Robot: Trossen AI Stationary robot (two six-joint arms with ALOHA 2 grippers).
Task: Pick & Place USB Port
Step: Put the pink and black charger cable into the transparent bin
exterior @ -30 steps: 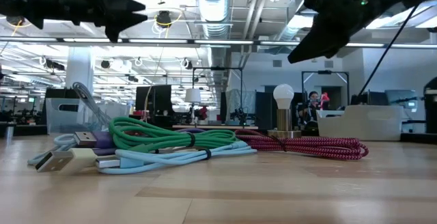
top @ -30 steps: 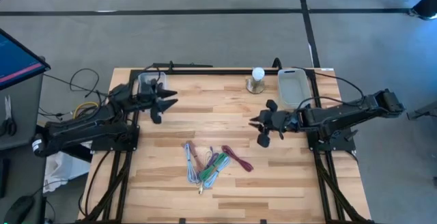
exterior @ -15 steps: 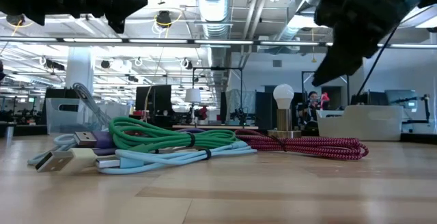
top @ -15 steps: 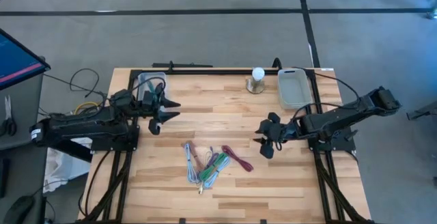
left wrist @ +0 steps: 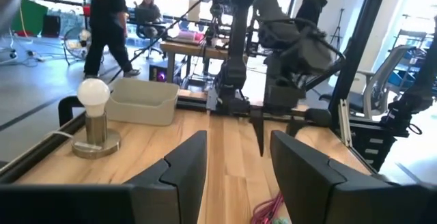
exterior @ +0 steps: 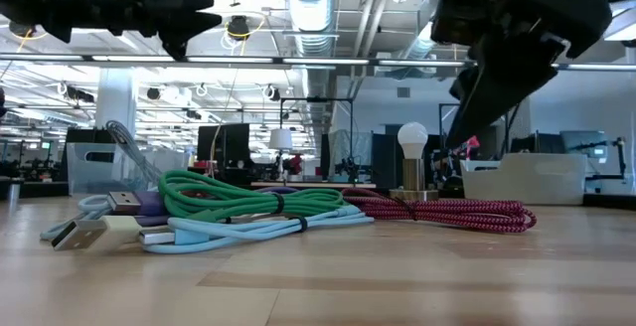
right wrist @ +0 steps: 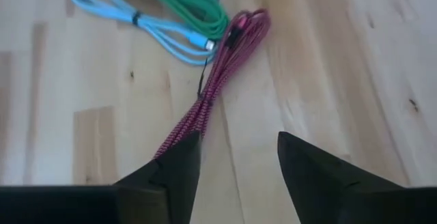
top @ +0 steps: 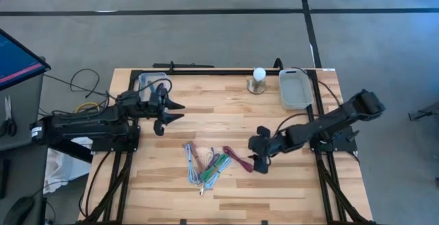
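Note:
A bundle of coiled USB cables (top: 206, 164) lies on the wooden table near its front middle: green (exterior: 248, 202), light blue (right wrist: 150, 26) and others, with plugs (exterior: 79, 232) at one end. A red braided cable (right wrist: 225, 67) lies beside them on the right. My right gripper (top: 257, 153) hangs open above the table just right of the red cable, fingers pointing toward it (right wrist: 235, 162). It touches nothing. My left gripper (top: 168, 112) stands open in the air at the far left, also open in its own wrist view (left wrist: 239, 162).
A white bin (top: 295, 88) and a light bulb on a brass stand (top: 258, 79) are at the far right edge. A clear container (top: 147, 84) sits at the far left behind my left gripper. Bare wood stretches along the near edge (top: 288, 191).
My right gripper has travelled toward the table's near edge and left, toward the red cable, and has come lower. My left gripper has edged slightly right. The cables have not moved.

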